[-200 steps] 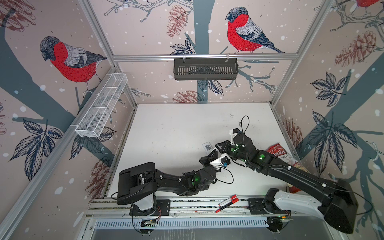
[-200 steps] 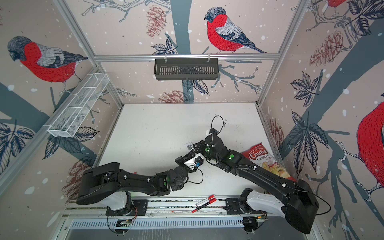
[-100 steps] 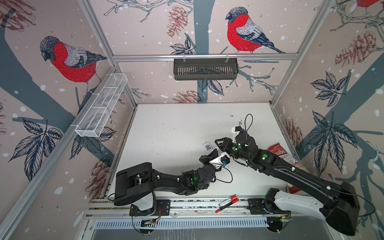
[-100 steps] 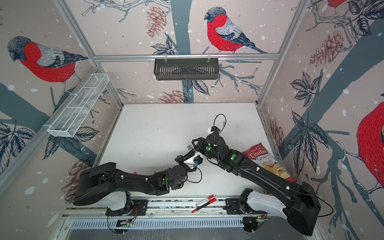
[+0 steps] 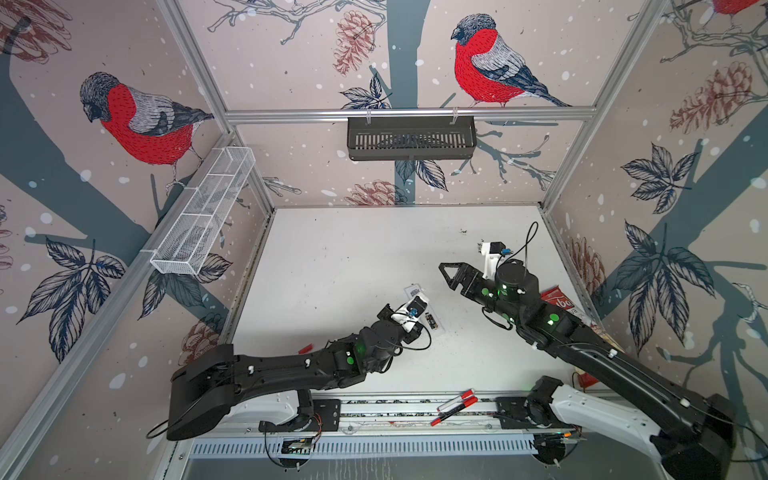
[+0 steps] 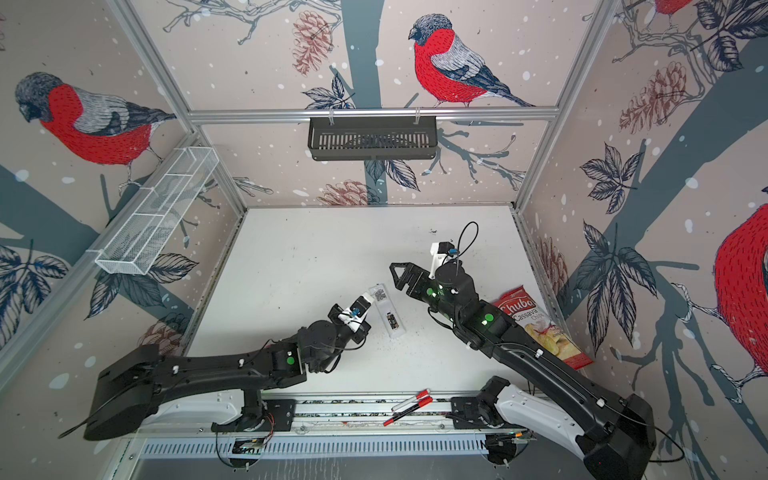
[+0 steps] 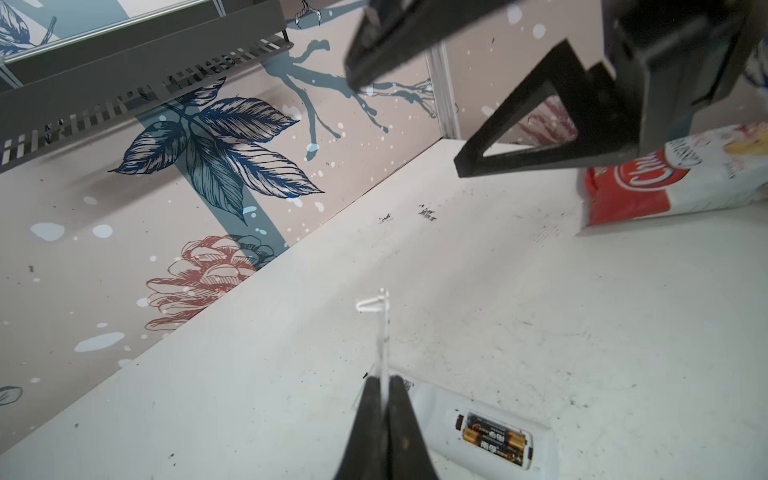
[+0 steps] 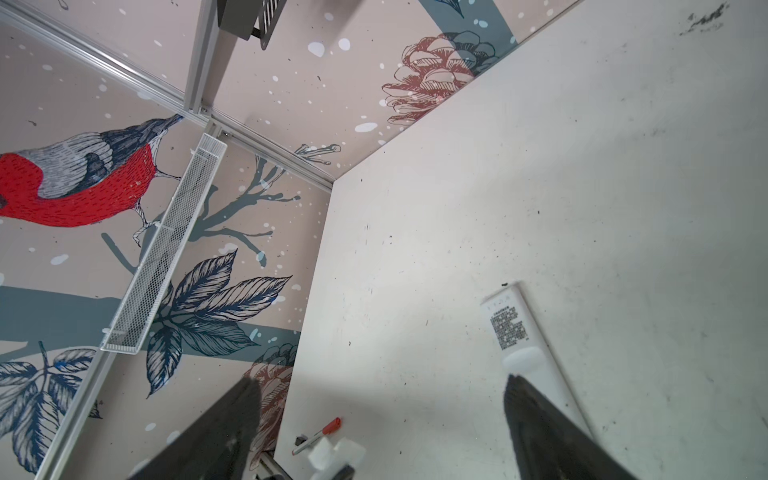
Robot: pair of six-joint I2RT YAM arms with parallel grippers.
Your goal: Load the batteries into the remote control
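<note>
Two batteries (image 7: 494,438) sit side by side in the open bay of the remote control (image 6: 386,309), which lies back-up mid-table (image 6: 311,257). Left gripper (image 7: 382,380) is just left of it, jaws pinching a thin white plastic piece (image 7: 382,332). Right gripper (image 5: 449,274) hangs to the right, clear of the remote, jaws spread wide and empty.
</note>
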